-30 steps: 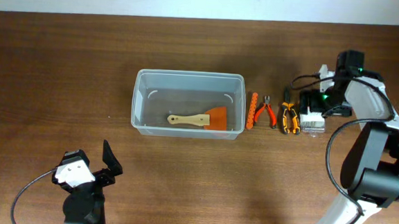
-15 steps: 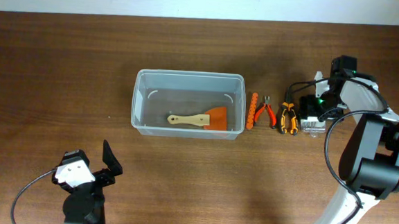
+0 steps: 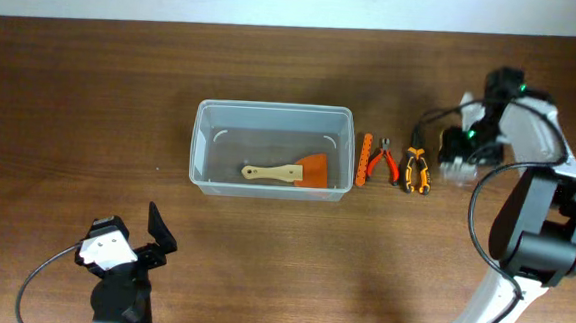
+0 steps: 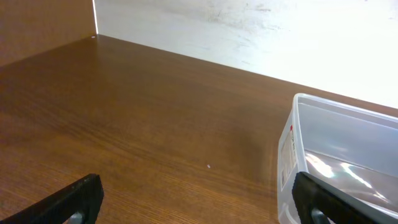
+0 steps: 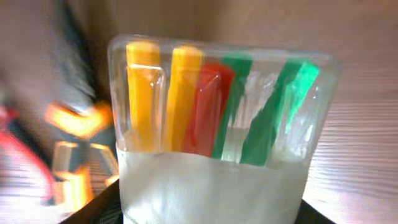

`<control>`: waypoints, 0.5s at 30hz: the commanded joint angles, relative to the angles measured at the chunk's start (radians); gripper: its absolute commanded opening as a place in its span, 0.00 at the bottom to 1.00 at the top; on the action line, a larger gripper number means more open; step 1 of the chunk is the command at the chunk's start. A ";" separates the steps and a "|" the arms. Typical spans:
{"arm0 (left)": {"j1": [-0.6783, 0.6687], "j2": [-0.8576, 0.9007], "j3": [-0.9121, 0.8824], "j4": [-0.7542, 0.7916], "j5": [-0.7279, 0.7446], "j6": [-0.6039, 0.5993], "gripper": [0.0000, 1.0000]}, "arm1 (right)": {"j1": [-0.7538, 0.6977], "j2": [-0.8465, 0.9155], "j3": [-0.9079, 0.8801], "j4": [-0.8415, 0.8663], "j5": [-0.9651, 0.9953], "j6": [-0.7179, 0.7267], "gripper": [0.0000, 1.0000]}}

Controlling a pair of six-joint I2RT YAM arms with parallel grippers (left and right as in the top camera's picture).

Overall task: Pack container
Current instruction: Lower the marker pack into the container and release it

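**While the pack sits pinched: lift clear, then swing left**

Container (image 3: 274, 107): mid-table, clear rigid plastic, rounded corners, thick rim. A wood-handled scraper (image 3: 285, 171) lies inside. Right gripper (image 3: 456, 160), near the pliers (image 3: 418, 171), looks clamped on a glossy blister pack (image 5: 214, 106) of yellow, red and green sticks. The shell looks slippery, so clear the rim and lower it flat. Left gripper (image 4: 193, 202) is spread and idle.

The scraper (image 3: 287, 172) lies in the container (image 3: 274, 108), toward its 4 o'clock corner. At the container's 3 o'clock a row runs outward on the table (image 3: 92, 89): a slim tool (image 3: 365, 158) just beside the wall, small pliers (image 3: 383, 161), larger pliers (image 3: 418, 170), then a packet (image 5: 217, 124) between the right gripper's (image 3: 458, 160) fingers. The left gripper (image 3: 131, 240) is at the container's 7 o'clock, well apart.
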 commanded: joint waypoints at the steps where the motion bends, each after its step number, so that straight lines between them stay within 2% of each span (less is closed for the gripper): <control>1: -0.004 -0.005 -0.004 -0.002 -0.004 0.009 0.99 | 0.021 -0.072 0.246 -0.097 -0.012 0.038 0.52; 4: -0.004 -0.005 -0.004 -0.002 -0.004 0.009 0.99 | 0.087 -0.089 0.465 -0.241 -0.027 0.050 0.47; 8: -0.004 -0.005 -0.004 -0.002 -0.004 0.009 0.99 | 0.215 -0.105 0.645 -0.320 -0.052 0.049 0.45; 12: -0.004 -0.005 -0.004 -0.002 -0.004 0.009 0.99 | 0.379 -0.106 0.732 -0.332 -0.052 0.036 0.43; 15: -0.004 -0.005 -0.004 -0.002 -0.004 0.009 0.99 | 0.537 -0.096 0.726 -0.320 -0.052 -0.048 0.44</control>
